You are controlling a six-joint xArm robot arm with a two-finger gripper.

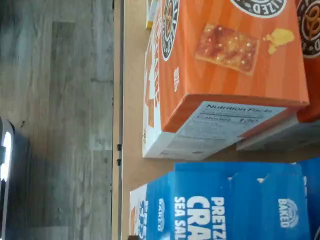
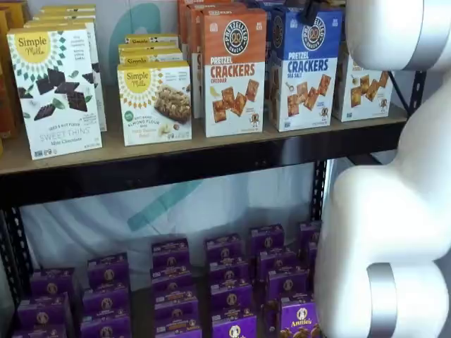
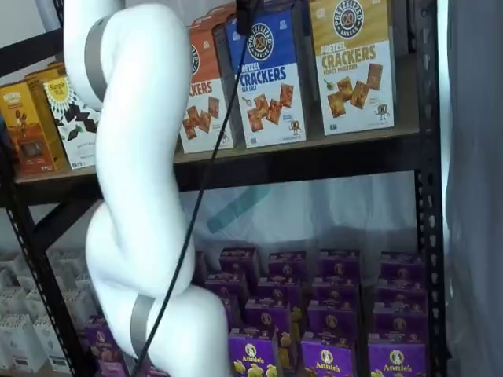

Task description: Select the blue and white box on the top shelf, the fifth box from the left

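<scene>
The blue and white box stands upright on the top shelf in both shelf views (image 2: pixel 306 70) (image 3: pixel 271 82), between an orange-topped box and a yellow-topped box. The wrist view shows its blue top (image 1: pixel 225 205) close up on the tan board (image 1: pixel 132 125). The top shelf's black front rail (image 2: pixel 211 158) (image 3: pixel 314 161) runs below the boxes. My gripper shows only as black fingers at the view's top edge, right over the blue box's top (image 2: pixel 310 11) (image 3: pixel 247 14), with a cable beside them. No gap or grip can be made out.
The orange cheddar box (image 2: pixel 234 70) (image 1: pixel 230 65) stands just left of the blue box, the yellow-topped box (image 3: pixel 350 63) just right. Simple Mills boxes (image 2: pixel 155 102) fill the shelf's left. Purple boxes (image 2: pixel 232 282) fill the lower shelf. My white arm (image 2: pixel 394 176) (image 3: pixel 141 196) stands in front.
</scene>
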